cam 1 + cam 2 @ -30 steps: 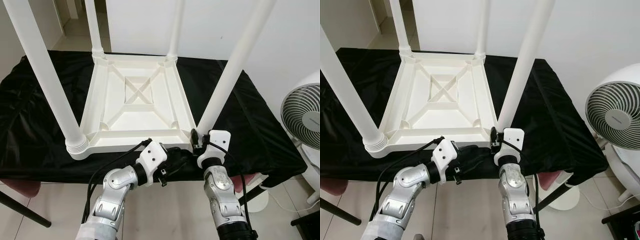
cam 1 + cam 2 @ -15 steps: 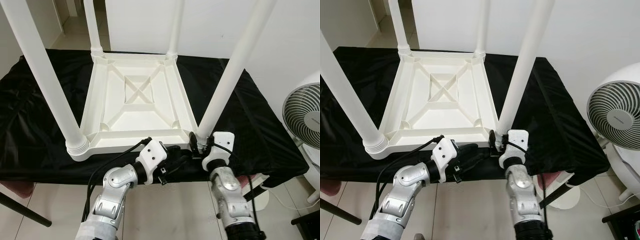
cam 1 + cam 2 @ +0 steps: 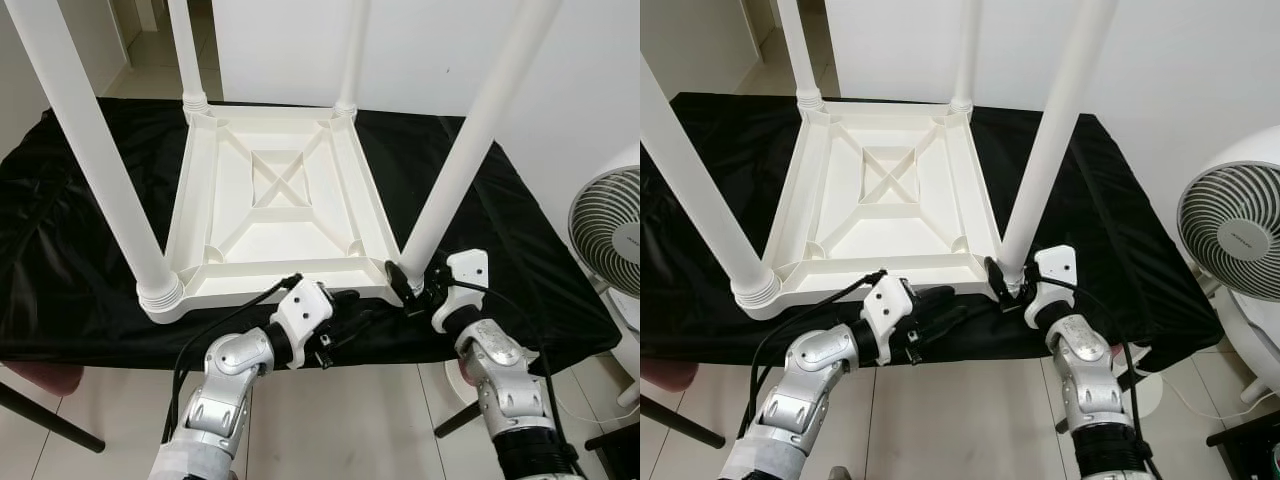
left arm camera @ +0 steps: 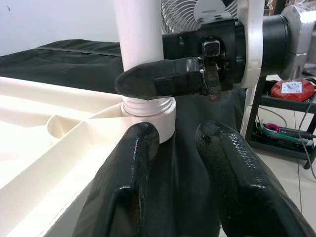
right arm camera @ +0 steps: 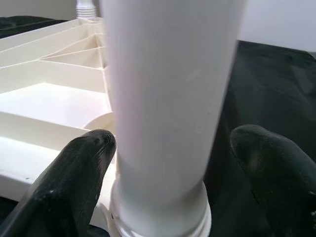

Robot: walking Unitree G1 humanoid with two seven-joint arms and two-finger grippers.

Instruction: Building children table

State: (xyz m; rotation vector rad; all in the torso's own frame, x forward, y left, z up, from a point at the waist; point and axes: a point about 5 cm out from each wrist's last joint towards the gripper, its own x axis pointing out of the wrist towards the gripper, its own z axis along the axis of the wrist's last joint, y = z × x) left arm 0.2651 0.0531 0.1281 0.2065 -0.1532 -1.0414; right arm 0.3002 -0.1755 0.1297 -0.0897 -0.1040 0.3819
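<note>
The white plastic children's table [image 3: 275,200] is flipped upside down on a tabletop covered in black cloth [image 3: 60,250], four legs sticking straight up; the underside is basically a shallow tray with cross ribs, and nothing's sitting in it. The near-right leg [image 3: 455,170] stands at about 4 o'clock of the frame, screwed into its corner socket with the threads showing; the near-left leg [image 3: 95,160] is at 8 o'clock, the two far legs up at 11 and 1.

The right hand [image 3: 1012,285] is at the base of that near-right leg, fingers open with one black finger [image 5: 74,173] on each side of the tube; in the wrist view they straddle it but can't tell if they're actually pressing on it. The left hand [image 3: 352,312] hovers over the cloth at the near edge, about 6 o'clock of the frame, fingers [image 4: 133,177] slightly apart, holding nothing, pointing at that same corner socket, near it. A white fan [image 3: 1235,235] stands off at 3 o'clock.
</note>
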